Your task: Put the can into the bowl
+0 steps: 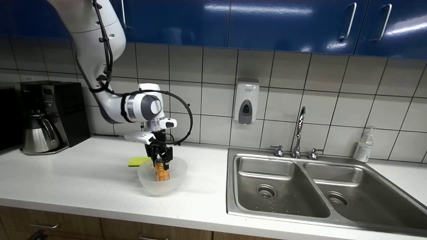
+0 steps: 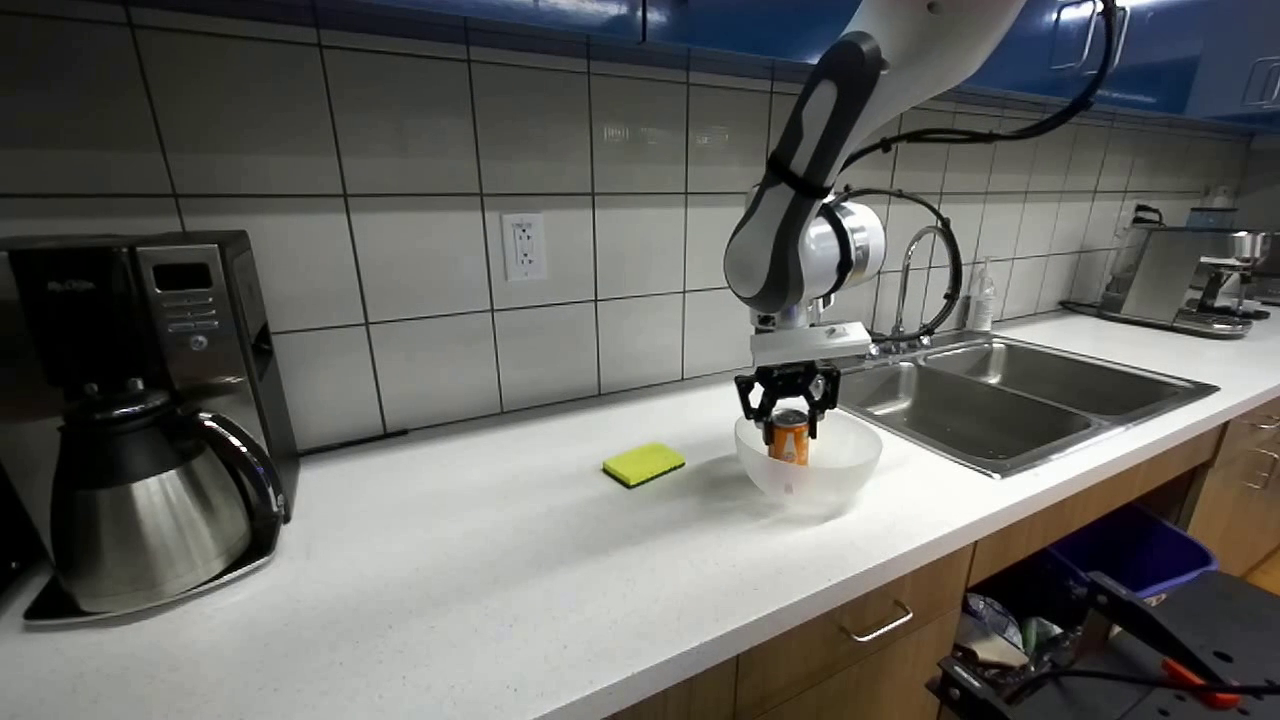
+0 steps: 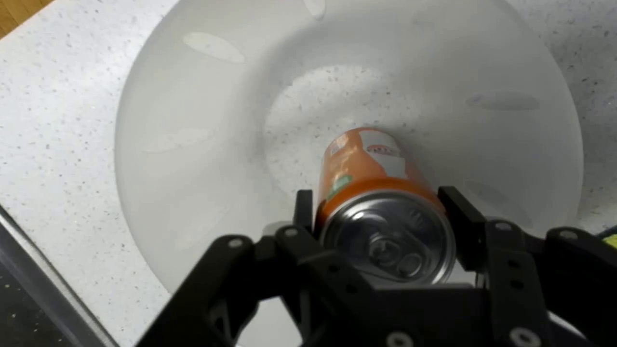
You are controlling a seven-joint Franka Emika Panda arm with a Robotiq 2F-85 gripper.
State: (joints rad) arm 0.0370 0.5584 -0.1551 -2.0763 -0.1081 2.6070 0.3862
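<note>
The jaws of the gripper (image 3: 377,207) are opening around the orange can (image 3: 384,205) at the lower center of the wrist view. The can is inside the bowl (image 3: 193,115), though whether its base touches bottom is hard to tell. In an exterior view, a yellow sponge (image 2: 643,463) lies left of the bowl, a sink (image 2: 1000,405) at frame right.

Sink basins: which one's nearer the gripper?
The left-hand basin in an exterior view: it lies on the side toward the gripper; the right-hand basin is beyond it, farther off.
</note>
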